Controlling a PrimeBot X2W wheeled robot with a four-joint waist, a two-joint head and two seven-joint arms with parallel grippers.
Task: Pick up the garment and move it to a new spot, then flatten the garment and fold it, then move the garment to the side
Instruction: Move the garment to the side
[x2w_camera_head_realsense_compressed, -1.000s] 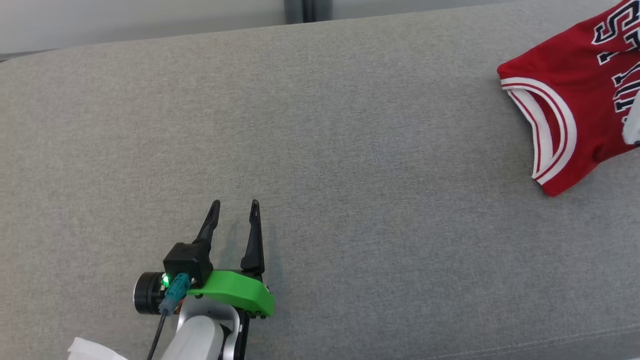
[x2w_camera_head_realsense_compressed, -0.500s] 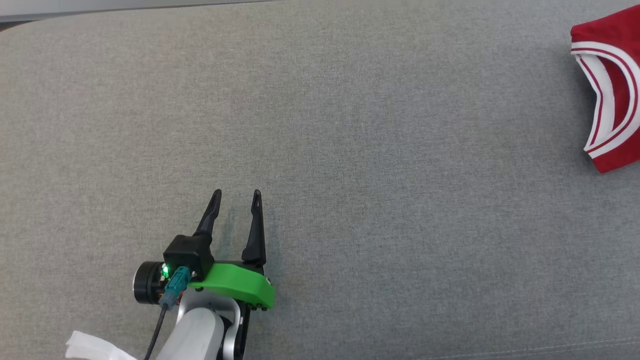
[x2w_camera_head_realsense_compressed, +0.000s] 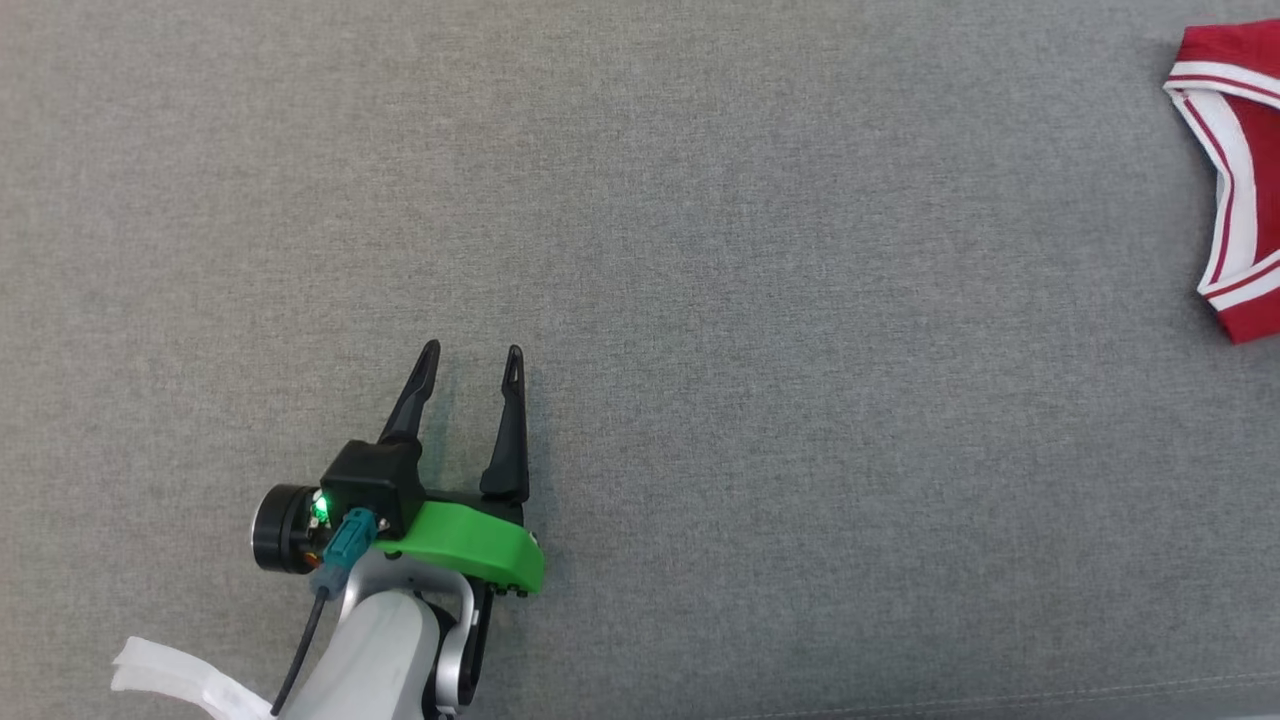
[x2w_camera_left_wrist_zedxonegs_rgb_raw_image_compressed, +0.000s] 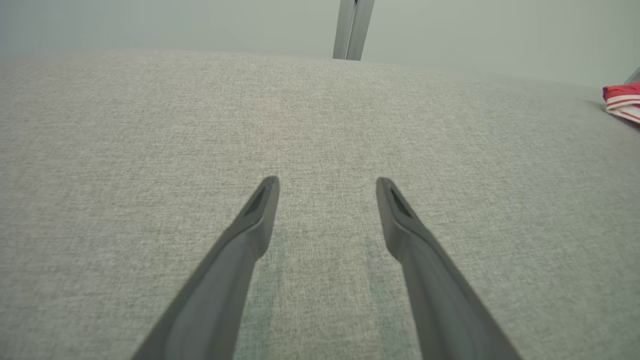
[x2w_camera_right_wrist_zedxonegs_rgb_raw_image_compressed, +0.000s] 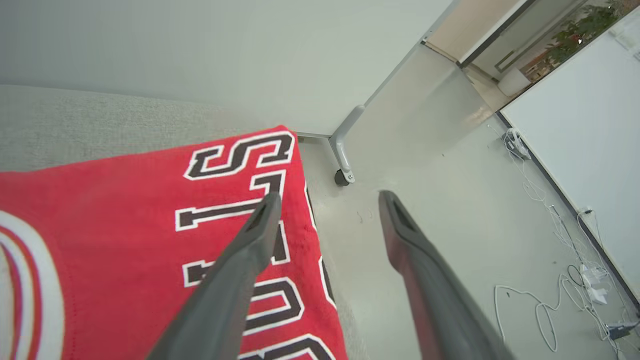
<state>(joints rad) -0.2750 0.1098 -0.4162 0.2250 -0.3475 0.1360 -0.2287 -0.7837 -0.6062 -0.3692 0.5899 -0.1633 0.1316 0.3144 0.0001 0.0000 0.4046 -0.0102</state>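
Observation:
The garment (x2w_camera_head_realsense_compressed: 1262, 140) is red with white-and-red striped trim and lies on the grey fabric surface (x2w_camera_head_realsense_compressed: 760, 300) at the head view's far right edge. In the right wrist view the garment (x2w_camera_right_wrist_zedxonegs_rgb_raw_image_compressed: 125, 210) shows black, white-outlined letters. My right gripper (x2w_camera_right_wrist_zedxonegs_rgb_raw_image_compressed: 330, 200) hovers open over its edge, one finger above the cloth, the other above the floor, holding nothing. My left gripper (x2w_camera_head_realsense_compressed: 472, 350) stands open and empty over bare fabric at the lower left, far from the garment. In the left wrist view my left gripper (x2w_camera_left_wrist_zedxonegs_rgb_raw_image_compressed: 327, 182) has only the garment's (x2w_camera_left_wrist_zedxonegs_rgb_raw_image_compressed: 622, 97) corner at far right.
Beyond the surface's edge the right wrist view shows pale floor (x2w_camera_right_wrist_zedxonegs_rgb_raw_image_compressed: 440, 150), a wheeled metal leg (x2w_camera_right_wrist_zedxonegs_rgb_raw_image_compressed: 342, 150) and loose white cables (x2w_camera_right_wrist_zedxonegs_rgb_raw_image_compressed: 545, 310). A white strip (x2w_camera_head_realsense_compressed: 170, 675) lies by my left forearm. A seam (x2w_camera_head_realsense_compressed: 1050, 695) runs along the surface's near edge.
The head camera has swung, so the garment has slid toward the picture's right edge and the back wall has left it. My right gripper has opened. The left gripper stays open in place.

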